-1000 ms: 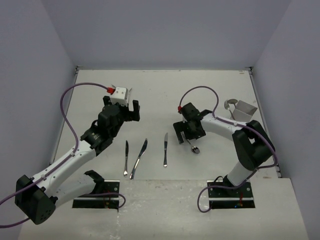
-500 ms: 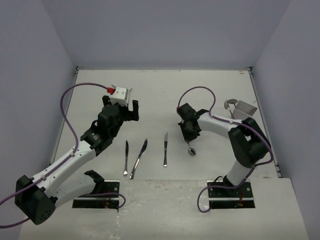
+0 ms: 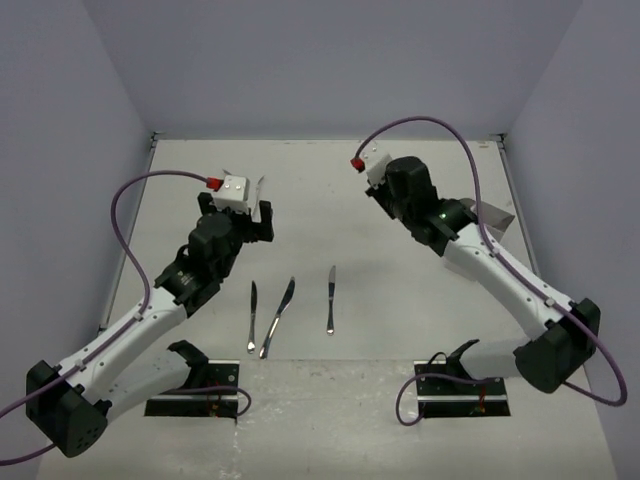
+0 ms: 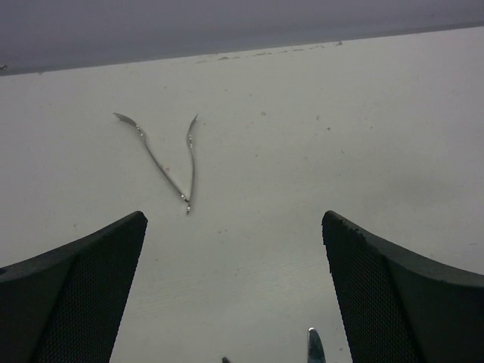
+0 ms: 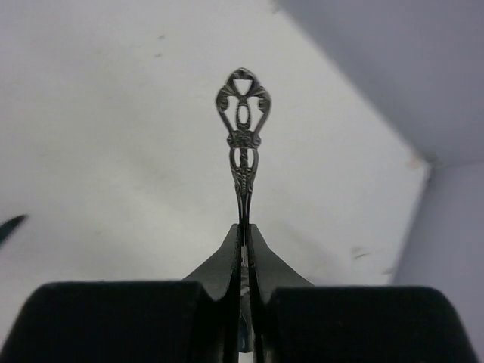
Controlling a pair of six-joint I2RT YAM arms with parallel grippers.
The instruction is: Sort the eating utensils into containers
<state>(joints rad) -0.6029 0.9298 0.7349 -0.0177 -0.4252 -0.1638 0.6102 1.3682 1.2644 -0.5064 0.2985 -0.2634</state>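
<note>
A lab test cell: plain grey walls (image 3: 320,70) enclosing a white table (image 3: 320,200)

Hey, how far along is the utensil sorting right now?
Done: unclear, the container is mostly hidden behind the right arm. In hand: right pincer shut on an ornate-handled utensil. Remaining: three knives lying loose, plus two pieces in a V beyond the open left pincer.

Soft, even overhead light; faint shadows (wrist views dimmer, near edges blurred).
</note>
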